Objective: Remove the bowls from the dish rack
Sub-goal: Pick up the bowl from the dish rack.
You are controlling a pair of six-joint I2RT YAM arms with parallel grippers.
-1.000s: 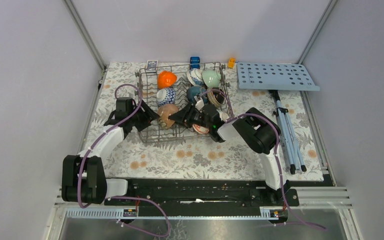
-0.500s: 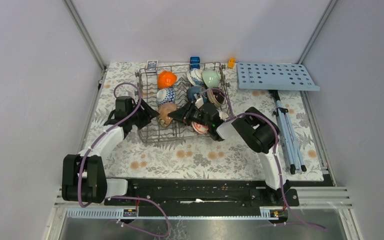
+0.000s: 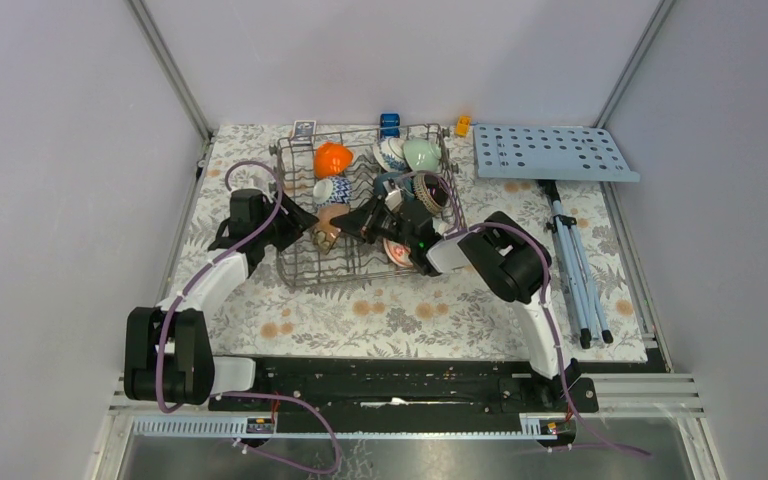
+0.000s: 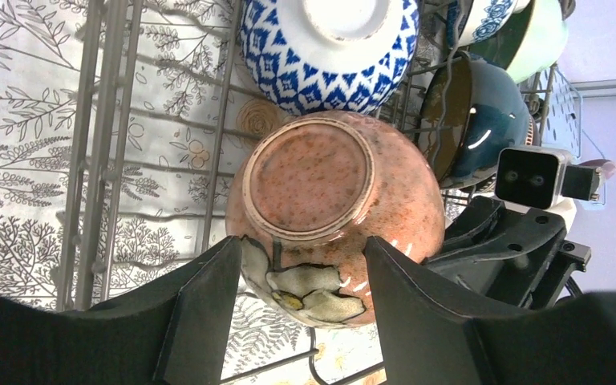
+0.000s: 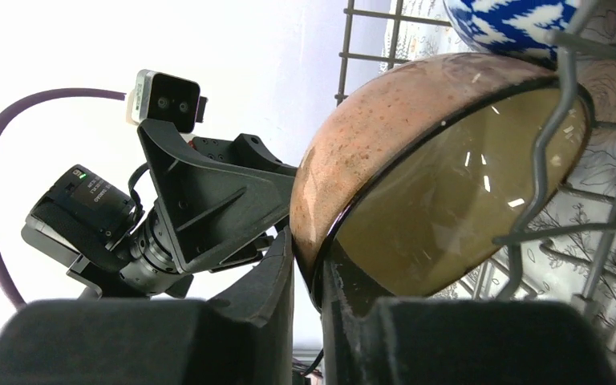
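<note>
The grey wire dish rack (image 3: 360, 272) holds several bowls: orange (image 3: 333, 158), pale green (image 3: 422, 155), blue-and-white (image 3: 332, 190), dark blue (image 3: 390, 185), red-and-white (image 3: 397, 252). A speckled pink-brown bowl (image 3: 326, 226) with a flower on it stands on edge at the rack's left. My right gripper (image 5: 309, 281) is shut on that bowl's rim (image 5: 385, 136), one finger inside and one outside. My left gripper (image 4: 305, 297) is open just inside the rack's left wall, its fingers (image 4: 208, 313) either side of the bowl's base (image 4: 321, 176).
A light-blue board with holes (image 3: 555, 152) lies at the far right, with a folded tripod (image 3: 575, 270) in front of it. A small blue item (image 3: 390, 123), an orange one (image 3: 462, 125) and a card (image 3: 303, 129) lie behind the rack.
My right gripper has moved a little away and to the left with the pink-brown bowl, tilting it up toward the left gripper. The left gripper has barely moved.
</note>
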